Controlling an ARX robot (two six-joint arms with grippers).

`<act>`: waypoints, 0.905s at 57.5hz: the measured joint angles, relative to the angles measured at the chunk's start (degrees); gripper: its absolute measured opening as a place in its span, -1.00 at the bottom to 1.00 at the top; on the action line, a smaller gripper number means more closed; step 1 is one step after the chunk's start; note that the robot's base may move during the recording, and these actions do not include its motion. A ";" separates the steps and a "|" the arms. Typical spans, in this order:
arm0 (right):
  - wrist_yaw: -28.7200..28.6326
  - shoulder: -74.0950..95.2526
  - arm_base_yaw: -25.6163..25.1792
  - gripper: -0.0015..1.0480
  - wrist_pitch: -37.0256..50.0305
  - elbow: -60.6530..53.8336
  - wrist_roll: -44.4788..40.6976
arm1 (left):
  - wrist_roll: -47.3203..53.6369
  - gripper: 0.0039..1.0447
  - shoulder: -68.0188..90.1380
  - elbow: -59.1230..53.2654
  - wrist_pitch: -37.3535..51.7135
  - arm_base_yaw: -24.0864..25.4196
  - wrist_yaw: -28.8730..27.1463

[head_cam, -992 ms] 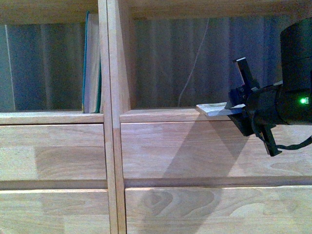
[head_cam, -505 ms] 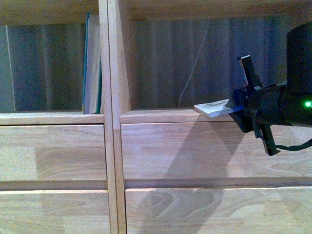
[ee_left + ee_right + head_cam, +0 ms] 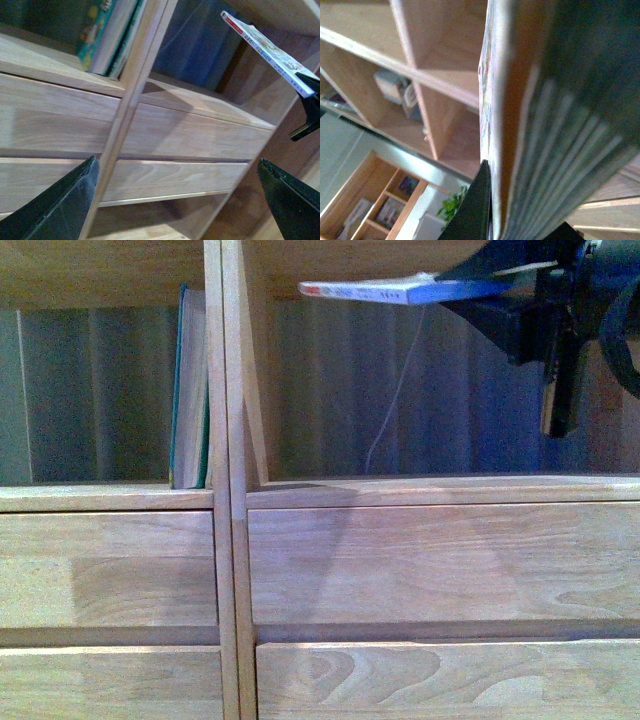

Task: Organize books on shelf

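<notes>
Shelf [image 3: 230,540]: light wood, two cubbies above plank drawer fronts [image 3: 430,560]
Teal-green book [image 3: 188,390]: upright in the left cubby, standing on its floor against the central divider
Thin paperback [image 3: 380,290]: white-blue cover, red spine marks; held nearly flat, high at the right cubby's opening, just under the top board and well clear of the cubby floor
Right pincer [image 3: 478,285]: clamped on the paperback's outer end
Left pincer [image 3: 177,167]: fingers [image 3: 70,205] spread wide with nothing between them, facing the drawer fronts
White cord [image 3: 395,390]: hangs at the back of the right cubby
</notes>
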 joint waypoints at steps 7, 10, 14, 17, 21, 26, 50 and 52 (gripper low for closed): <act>-2.34 -0.44 1.46 -0.86 0.83 -0.11 -1.57 | -11.78 0.87 11.96 9.18 9.38 -3.34 2.86; -3.39 -0.44 1.86 -0.86 1.01 -0.33 -2.49 | -16.31 0.87 16.02 13.00 14.03 -5.25 2.82; -4.11 -0.44 2.12 -0.86 1.29 -0.68 -3.67 | -22.16 0.87 19.96 17.53 19.34 -8.20 2.71; -4.35 -0.46 2.19 -0.86 1.57 -1.11 -4.39 | -23.89 0.87 21.57 19.98 21.84 -10.60 2.10; -4.83 -0.50 2.16 -0.86 2.12 -1.81 -5.03 | -25.94 0.87 22.69 22.21 23.56 -13.62 1.27; -5.66 -0.81 2.03 -0.86 3.30 -3.17 -5.40 | -27.04 0.87 23.67 24.26 23.71 -17.59 -0.96; -8.79 -6.80 5.22 -0.86 6.54 -9.11 -6.21 | -26.05 0.87 31.71 31.69 21.55 -30.14 -7.69; -8.79 -6.80 5.62 -0.86 6.71 -9.22 -6.21 | -26.08 0.87 32.00 32.26 21.55 -30.53 -8.00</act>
